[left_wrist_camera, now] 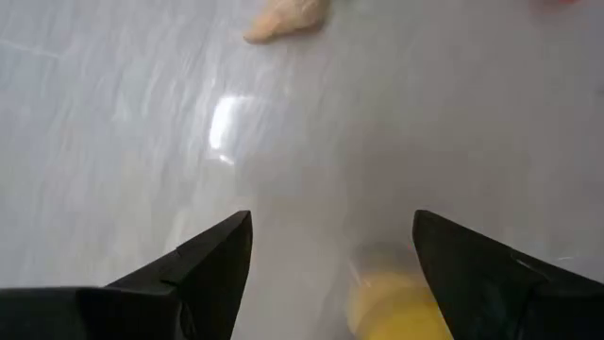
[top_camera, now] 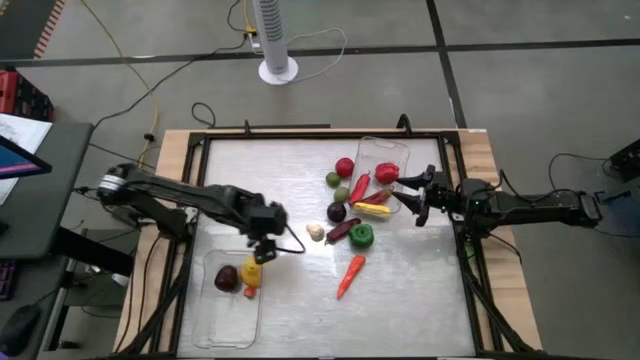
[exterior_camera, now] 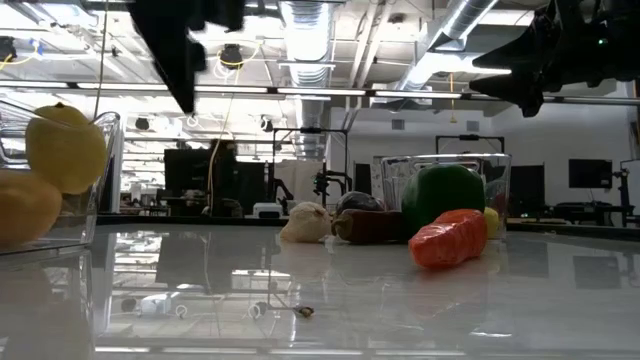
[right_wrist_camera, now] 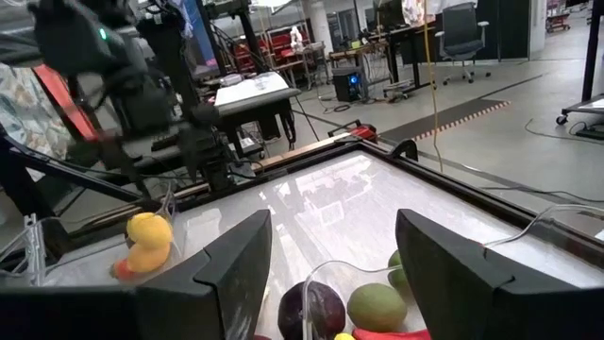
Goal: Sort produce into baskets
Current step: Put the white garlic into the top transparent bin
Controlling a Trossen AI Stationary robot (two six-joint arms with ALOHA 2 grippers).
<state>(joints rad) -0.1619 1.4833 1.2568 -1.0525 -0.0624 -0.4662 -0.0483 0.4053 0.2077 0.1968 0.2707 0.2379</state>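
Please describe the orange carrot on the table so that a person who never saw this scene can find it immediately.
Start from the clear tray at the table's far right, beside the right gripper, where most produce is clustered. Just nearer the camera-side edge sits the round green vegetable. The carrot lies past it, alone on bare table: the only long, orange, tapered piece, apart from all the others.

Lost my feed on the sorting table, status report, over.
Left gripper open above the near basket, yellow piece inside. Right gripper open by the far basket. Carrot unsorted; nothing blocking.
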